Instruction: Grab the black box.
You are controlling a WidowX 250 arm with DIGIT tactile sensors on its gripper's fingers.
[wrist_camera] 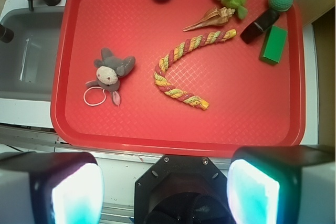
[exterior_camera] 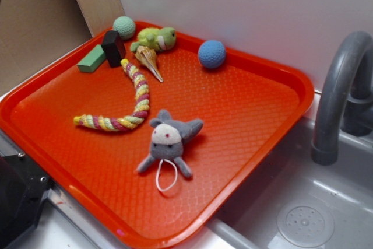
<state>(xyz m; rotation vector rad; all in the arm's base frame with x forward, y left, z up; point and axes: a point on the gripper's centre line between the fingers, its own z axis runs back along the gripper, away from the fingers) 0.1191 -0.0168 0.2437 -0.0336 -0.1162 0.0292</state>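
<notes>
The black box [exterior_camera: 113, 48] stands upright at the far left corner of the red tray [exterior_camera: 245, 161], touching the flat green block [exterior_camera: 92, 59] and close to a green crocheted ball [exterior_camera: 124, 27]. In the wrist view the black box [wrist_camera: 259, 25] lies at the top right, beside the green block [wrist_camera: 273, 45]. My gripper [wrist_camera: 165, 192] is open and empty, high above the near edge of the tray [wrist_camera: 173, 142], far from the box. In the exterior view only a black part of the arm [exterior_camera: 17, 196] shows at the bottom left.
On the tray lie a braided rope [exterior_camera: 125, 109], a grey plush mouse [exterior_camera: 169, 141], a seashell [exterior_camera: 148, 60], a green plush frog [exterior_camera: 156, 38] and a blue ball [exterior_camera: 211, 54]. A grey sink [exterior_camera: 315, 214] with a faucet [exterior_camera: 338, 86] is to the right.
</notes>
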